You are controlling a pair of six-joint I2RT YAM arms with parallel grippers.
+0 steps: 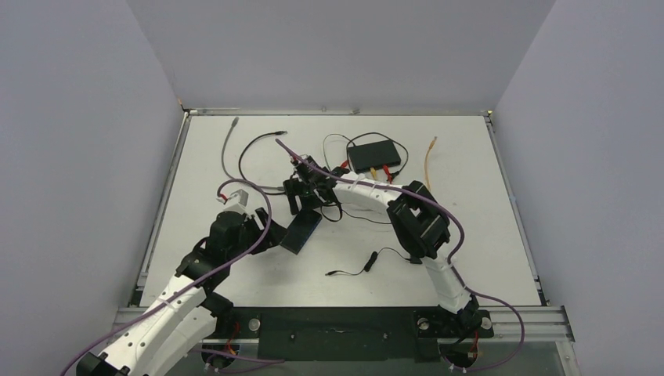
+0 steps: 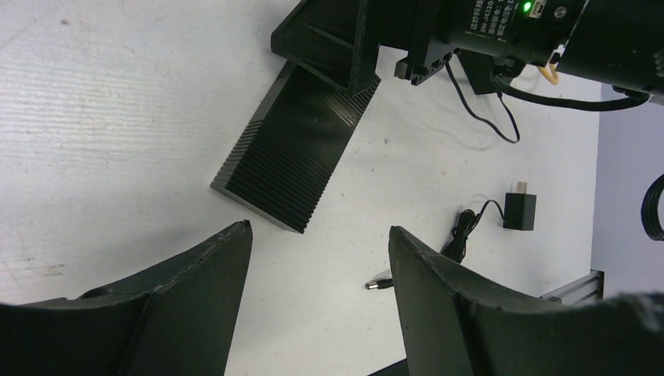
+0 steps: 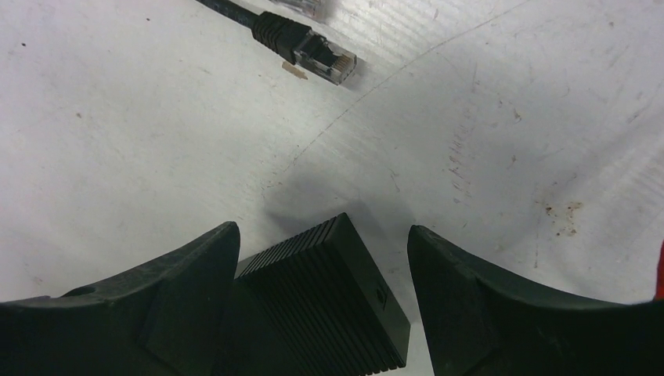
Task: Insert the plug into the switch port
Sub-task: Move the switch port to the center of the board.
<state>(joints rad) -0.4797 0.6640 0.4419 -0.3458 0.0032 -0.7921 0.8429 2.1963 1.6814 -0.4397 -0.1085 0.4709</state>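
The switch [image 1: 301, 231], a black ribbed box, lies on the white table; its end face carries a small round port [image 3: 381, 295]. My right gripper [image 3: 322, 229] straddles its far end, open: the left finger touches the box and a gap shows at the right finger. My left gripper [image 2: 321, 229] hangs open and empty just short of the switch's [image 2: 294, 157] near end. The plug [image 2: 380, 283], a small metal barrel tip, lies on the table beside my left gripper's right finger. Its thin black lead runs to a small black adapter [image 2: 519, 210].
A second black box [image 1: 374, 155] with red and yellow cables plugged in sits at the back. A black network cable end [image 3: 325, 56] lies ahead of the right gripper. A grey cable [image 1: 229, 145] and a yellow cable [image 1: 429, 160] lie near the back edge.
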